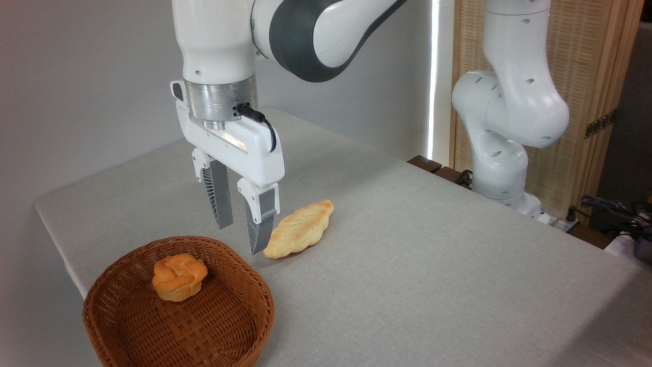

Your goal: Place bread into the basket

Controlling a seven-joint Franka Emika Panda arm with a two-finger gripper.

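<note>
The bread (299, 228) is a long pale golden braided loaf with pointed ends, lying flat on the grey table just right of the basket. The basket (130, 326), round, woven and reddish-brown, sits at the table's front left corner. My gripper (240, 239) hangs open above the basket's far rim, fingers pointing down with nothing between them. Its right finger (260, 224) sits just left of the bread's near tip and hides a little of it.
A small round orange bun (178, 277) lies inside the basket. The arm's white base (501, 168) stands at the table's far right, with cables (606, 206) and a wooden screen (586, 76) behind it. The table's left edge runs close by the basket.
</note>
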